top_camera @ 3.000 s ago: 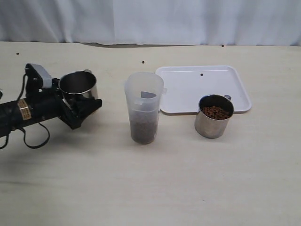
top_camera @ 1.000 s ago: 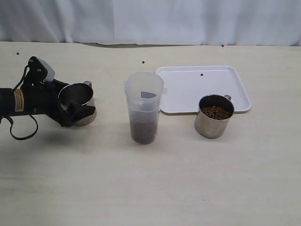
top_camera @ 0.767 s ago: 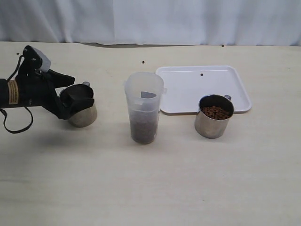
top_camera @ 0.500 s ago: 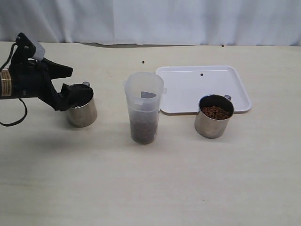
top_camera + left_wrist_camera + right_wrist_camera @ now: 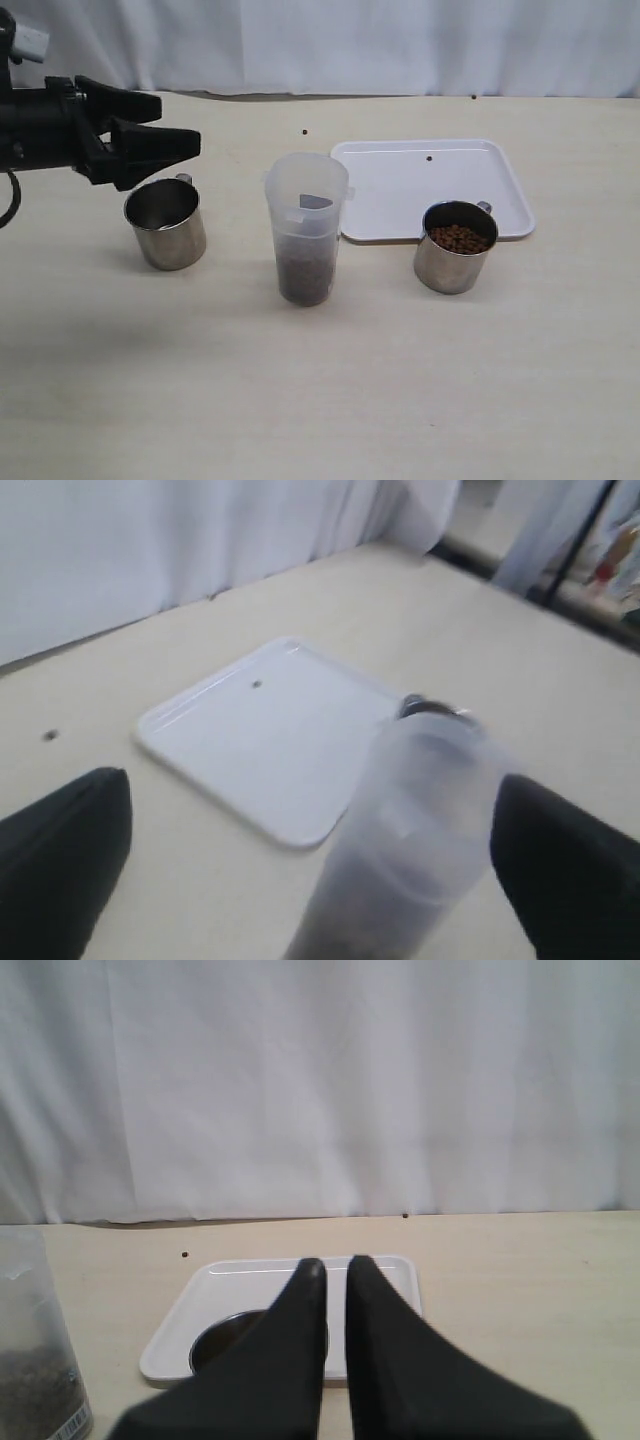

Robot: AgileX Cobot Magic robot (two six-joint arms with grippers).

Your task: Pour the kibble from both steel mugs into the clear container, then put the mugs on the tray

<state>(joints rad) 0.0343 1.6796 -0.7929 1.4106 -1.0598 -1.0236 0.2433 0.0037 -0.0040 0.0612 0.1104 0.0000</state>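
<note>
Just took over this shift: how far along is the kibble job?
Done: the left steel mug stands empty, and kibble sits in the clear container. In hand: nothing; the left gripper hovers above that mug, jaws open. Left: pour the full right mug, then put both mugs on the tray.

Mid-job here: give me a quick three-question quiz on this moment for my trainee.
1. True or false: the white tray carries no mug.
2. Fill in: the left gripper hovers near the empty steel mug with its jaws ___.
3. Which vessel's kibble must yet go into the clear container? A) the empty steel mug; B) the steel mug beside the tray; C) neither.
Key: 1 true; 2 open; 3 B.
</note>
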